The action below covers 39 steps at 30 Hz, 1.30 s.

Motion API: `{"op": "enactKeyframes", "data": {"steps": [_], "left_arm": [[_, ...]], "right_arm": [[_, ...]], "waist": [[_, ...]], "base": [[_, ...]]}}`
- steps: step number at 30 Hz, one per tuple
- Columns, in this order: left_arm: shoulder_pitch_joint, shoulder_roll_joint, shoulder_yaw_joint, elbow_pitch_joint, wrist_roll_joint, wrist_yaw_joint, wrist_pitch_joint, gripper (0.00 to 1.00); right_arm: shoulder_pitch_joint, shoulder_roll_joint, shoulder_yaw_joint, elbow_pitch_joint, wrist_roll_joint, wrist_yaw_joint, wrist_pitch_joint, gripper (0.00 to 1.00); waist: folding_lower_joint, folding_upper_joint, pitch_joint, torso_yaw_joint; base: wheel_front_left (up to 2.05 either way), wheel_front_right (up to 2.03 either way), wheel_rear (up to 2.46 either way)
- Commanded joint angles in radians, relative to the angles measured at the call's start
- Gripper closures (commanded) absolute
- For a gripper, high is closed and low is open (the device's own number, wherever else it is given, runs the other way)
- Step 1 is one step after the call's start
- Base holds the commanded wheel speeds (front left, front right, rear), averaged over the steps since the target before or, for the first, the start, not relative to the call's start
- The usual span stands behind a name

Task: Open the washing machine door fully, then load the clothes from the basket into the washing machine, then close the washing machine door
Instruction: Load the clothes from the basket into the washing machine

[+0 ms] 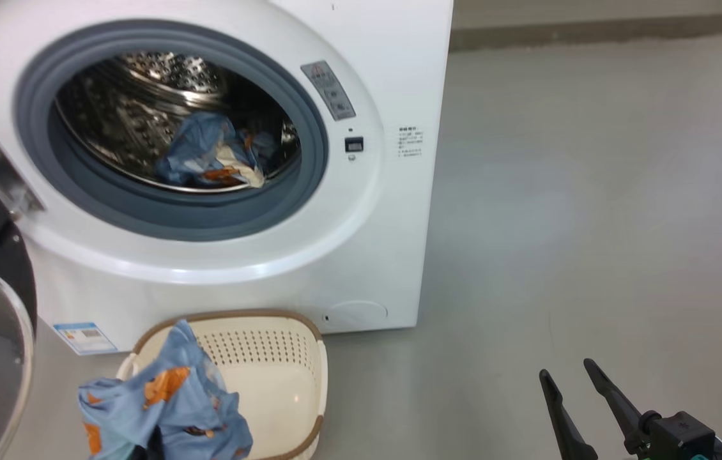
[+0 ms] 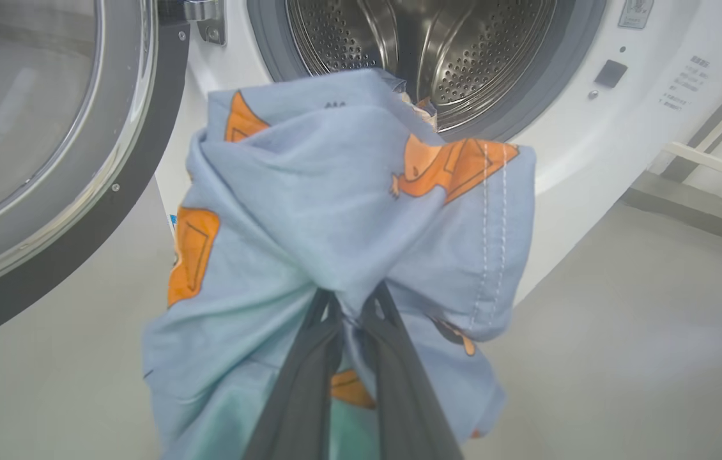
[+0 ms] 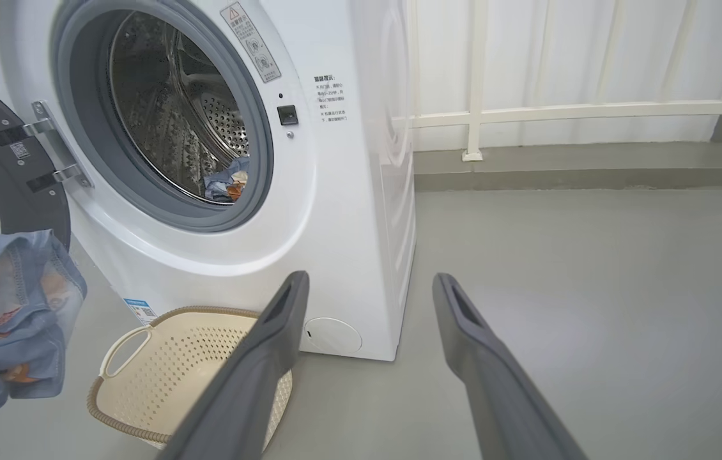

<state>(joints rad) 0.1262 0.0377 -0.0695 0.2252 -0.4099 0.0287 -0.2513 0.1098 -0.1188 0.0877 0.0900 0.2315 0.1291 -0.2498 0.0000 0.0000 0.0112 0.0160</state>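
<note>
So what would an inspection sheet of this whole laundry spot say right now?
Surface: bare grey floor.
Job's things: washing machine door swung open at left; one printed blue garment in the drum; basket before the washing machine, looks empty.
Clutter: nothing seen.
End effectors: left end effector shut on a second blue garment, held up near the basket; right end effector open, empty.
Cables: nothing seen.
Surroundings: white railing behind.

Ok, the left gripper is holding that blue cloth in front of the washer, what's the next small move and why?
Probably carry it forward and up into the drum. The left gripper is shut on the blue cloth, which hangs short of the opening. The door stands swung aside, and another piece already lies inside, so the path looks free.
</note>
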Motion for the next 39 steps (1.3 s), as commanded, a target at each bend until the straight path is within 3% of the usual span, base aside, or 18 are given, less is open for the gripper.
{"op": "enactKeyframes", "data": {"steps": [1, 13, 39], "left_arm": [[-0.004, 0.013, 0.018, -0.048, 0.014, 0.01, -0.01, 1.0], [0.043, 0.013, -0.005, -0.157, 0.001, 0.06, -0.01, 1.0], [-0.024, 0.013, -0.002, -0.147, 0.016, 0.051, -0.01, 1.0]], "right_arm": [[-0.011, -0.009, 0.025, -0.029, -0.013, 0.002, -0.012, 0.0], [0.003, -0.011, 0.022, -0.036, -0.025, 0.002, -0.012, 0.0], [-0.015, 0.017, 0.033, -0.042, -0.023, 0.002, -0.012, 0.0]], "waist": [[0.0, 0.0, -0.037, 0.01], [0.0, 0.0, -0.054, 0.012], [0.0, 0.0, 0.016, -0.017]], "base": [[0.0, 0.0, 0.0], [0.0, 0.0, 0.0], [0.0, 0.0, 0.0]]}}
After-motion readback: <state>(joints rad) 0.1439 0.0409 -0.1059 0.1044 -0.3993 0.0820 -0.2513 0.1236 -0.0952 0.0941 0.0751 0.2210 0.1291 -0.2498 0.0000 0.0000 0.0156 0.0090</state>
